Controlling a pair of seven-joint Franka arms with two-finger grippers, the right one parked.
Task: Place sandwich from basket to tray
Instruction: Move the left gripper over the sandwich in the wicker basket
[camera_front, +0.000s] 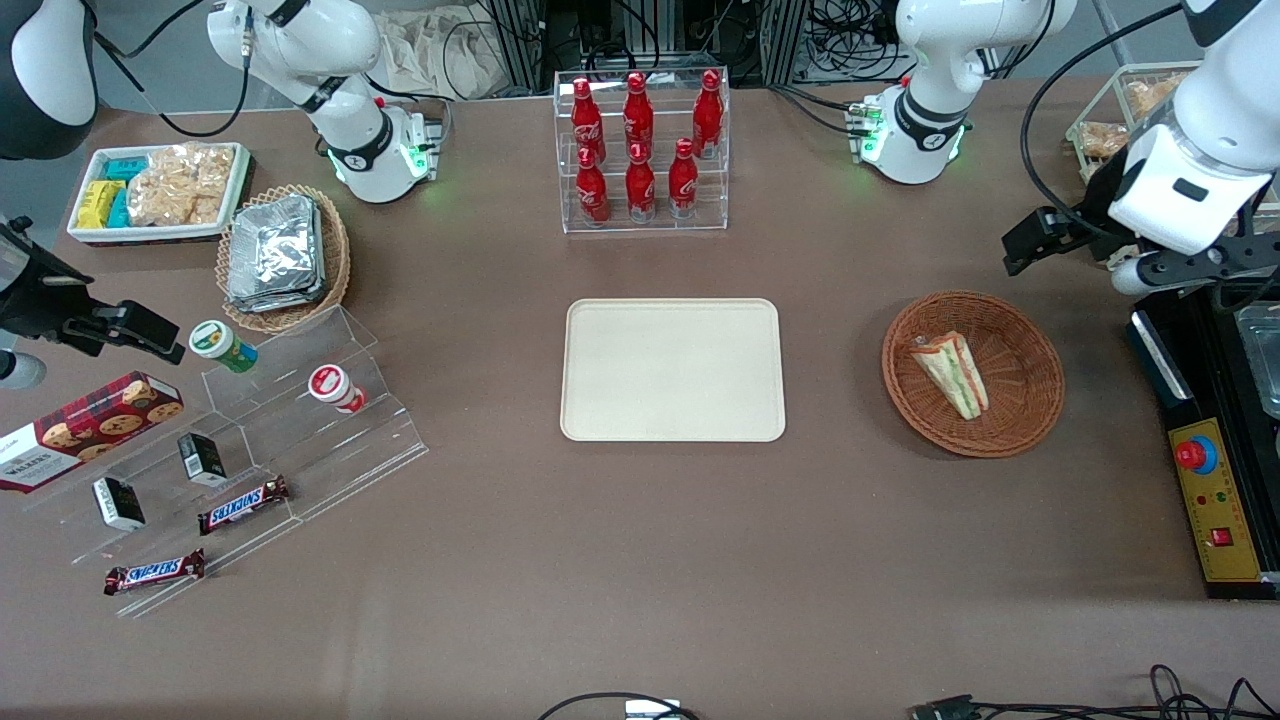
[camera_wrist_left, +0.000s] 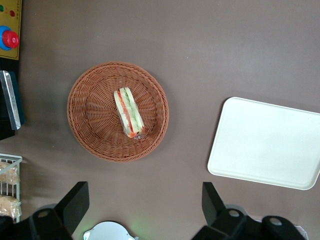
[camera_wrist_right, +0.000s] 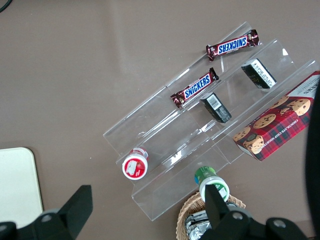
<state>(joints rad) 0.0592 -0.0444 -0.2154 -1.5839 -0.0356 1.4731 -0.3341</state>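
The sandwich (camera_front: 950, 373) (camera_wrist_left: 129, 112), a clear-wrapped white wedge with green, orange and red layers, lies in the round brown wicker basket (camera_front: 1030, 340) (camera_wrist_left: 90, 100) toward the working arm's end of the table. The beige tray (camera_front: 672, 370) (camera_wrist_left: 265, 145) sits flat and bare at the table's middle, beside the basket. My left gripper (camera_front: 1185, 268) (camera_wrist_left: 145, 192) hangs high above the table, off the basket toward the arm's base. It is open, with the fingers wide apart and nothing between them.
A clear rack of red bottles (camera_front: 640, 150) stands farther from the front camera than the tray. A black box with a red button (camera_front: 1210, 500) lies beside the basket at the table's end. Stepped acrylic shelves with snacks (camera_front: 250, 430) and a foil-packet basket (camera_front: 280, 255) are at the parked arm's end.
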